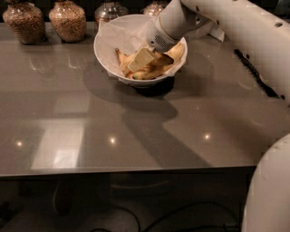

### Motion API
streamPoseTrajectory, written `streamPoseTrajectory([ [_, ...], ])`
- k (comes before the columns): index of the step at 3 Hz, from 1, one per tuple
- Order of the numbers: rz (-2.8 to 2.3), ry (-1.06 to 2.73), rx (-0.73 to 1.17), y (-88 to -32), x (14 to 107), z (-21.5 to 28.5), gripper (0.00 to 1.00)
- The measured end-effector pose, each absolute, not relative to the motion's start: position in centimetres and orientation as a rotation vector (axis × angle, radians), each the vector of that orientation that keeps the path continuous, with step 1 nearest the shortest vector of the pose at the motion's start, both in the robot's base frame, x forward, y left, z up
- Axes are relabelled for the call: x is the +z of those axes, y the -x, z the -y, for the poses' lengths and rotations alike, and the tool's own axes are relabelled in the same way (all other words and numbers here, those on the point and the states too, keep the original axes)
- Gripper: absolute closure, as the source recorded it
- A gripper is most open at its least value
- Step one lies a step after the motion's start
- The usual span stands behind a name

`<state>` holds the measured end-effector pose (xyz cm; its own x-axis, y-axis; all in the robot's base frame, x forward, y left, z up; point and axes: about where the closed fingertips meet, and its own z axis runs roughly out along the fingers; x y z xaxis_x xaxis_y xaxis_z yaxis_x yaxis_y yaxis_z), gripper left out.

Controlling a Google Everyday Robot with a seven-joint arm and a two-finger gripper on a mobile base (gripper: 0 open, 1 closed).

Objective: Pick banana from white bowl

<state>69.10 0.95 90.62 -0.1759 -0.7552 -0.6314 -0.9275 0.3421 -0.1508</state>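
Observation:
The white bowl (108, 45), lined with crinkled white paper, stands at the back middle of the grey table. Several bananas lie in its right half. The plump yellow banana (177, 52) curves along the right wall, and the dark tip of a browner banana shows in front of it under the wrist. Thinner orange-yellow bananas (147, 74) lie in front of it. My gripper (142, 59) reaches down from the upper right into the bowl and sits on the pile of bananas, hiding their middle.
Two jars of grain (25, 22) (68, 20) stand at the back left, and two more jars (111, 9) stand behind the bowl. A black strip (256, 74) lies on the table at the right. The table's front edge (127, 171) runs across the lower part of the view.

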Motion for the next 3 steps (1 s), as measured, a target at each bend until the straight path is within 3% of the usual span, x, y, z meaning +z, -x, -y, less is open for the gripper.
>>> streamPoseTrajectory([
  [1, -1.996, 1.469, 0.359, -69.0, 90.3, -1.0, 0.48],
  [3, -1.97, 1.462, 0.355, -68.4, 91.3, -1.1, 0.89],
])
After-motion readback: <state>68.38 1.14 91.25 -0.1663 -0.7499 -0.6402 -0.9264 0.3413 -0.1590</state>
